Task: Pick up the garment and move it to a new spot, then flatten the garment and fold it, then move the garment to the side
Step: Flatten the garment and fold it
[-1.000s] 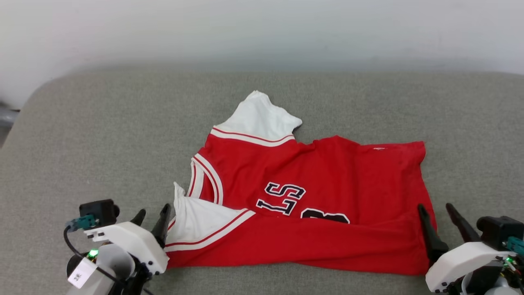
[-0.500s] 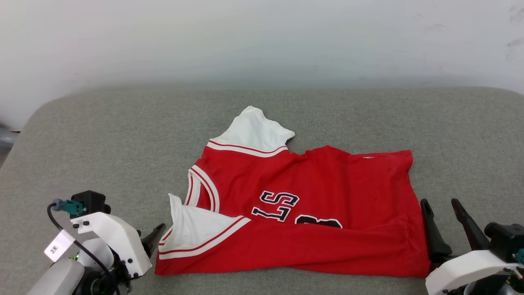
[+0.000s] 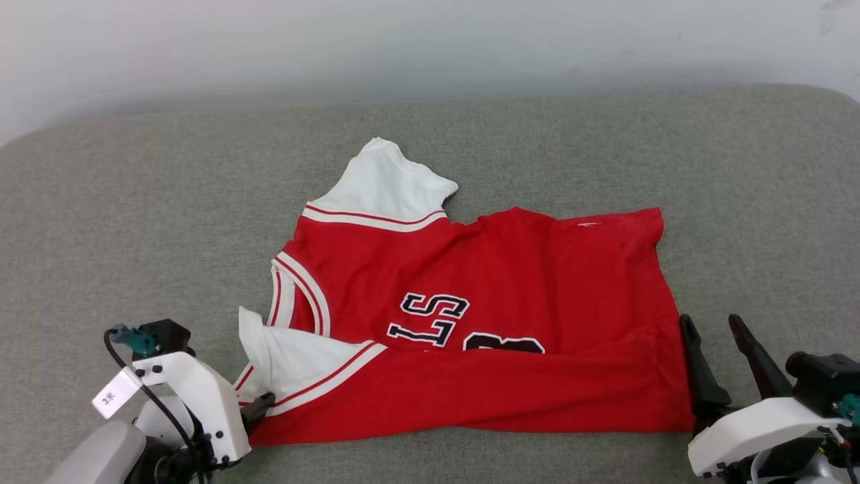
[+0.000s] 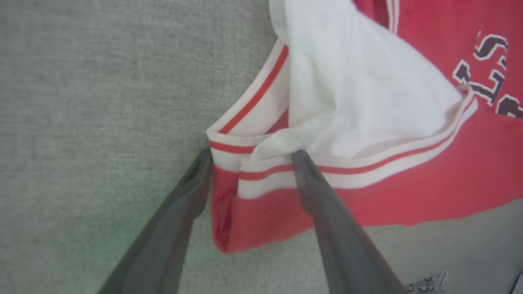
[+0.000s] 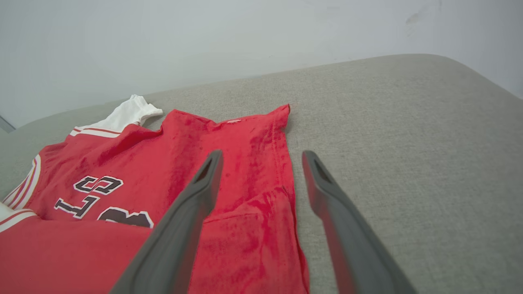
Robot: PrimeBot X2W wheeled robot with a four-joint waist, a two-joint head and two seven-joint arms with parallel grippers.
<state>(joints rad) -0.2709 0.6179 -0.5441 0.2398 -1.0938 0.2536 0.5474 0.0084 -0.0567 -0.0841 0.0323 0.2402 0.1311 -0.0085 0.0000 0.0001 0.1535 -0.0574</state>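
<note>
Both open and empty: my left gripper (image 4: 253,157) straddles a corner of the red white-sleeved jersey garment (image 3: 510,282), plain in the left wrist view and partly hidden in the head view; my right gripper (image 3: 711,324) straddles its hem.

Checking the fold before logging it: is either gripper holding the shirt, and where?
Nothing is held. The left gripper stands open astride the striped sleeve corner of the shirt, the right gripper open over its hem edge.

LIGHT: bright, soft, even, no glare | SHADOWS: faint rim under the near hem of the red jersey shirt (image 3: 510,269), dim band at the foot of the white wall (image 3: 430,40) | FOCUS: head view crisp; left wrist view soft, dark fingers (image 4: 327,228) blurred | EDGES: wrist views stretched wide-angle
</note>
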